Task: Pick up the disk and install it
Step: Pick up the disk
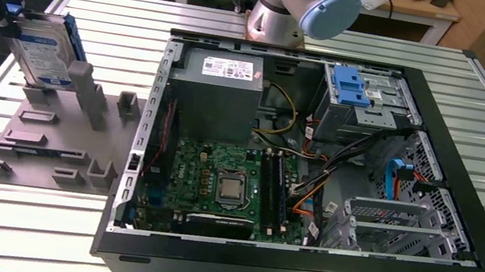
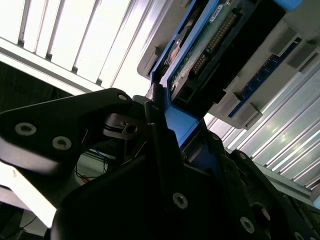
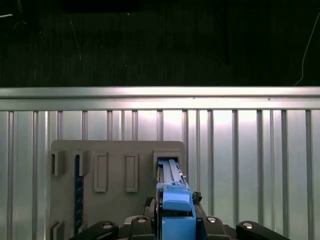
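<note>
The black hand is clamped on the blue frame of the flat silver hard disk, which stands upright at the grey slotted holder by the ribbed metal bench's edge on the exterior view's left. With so narrow a grip, the disk could tilt, catch on the slot or slip.
</note>
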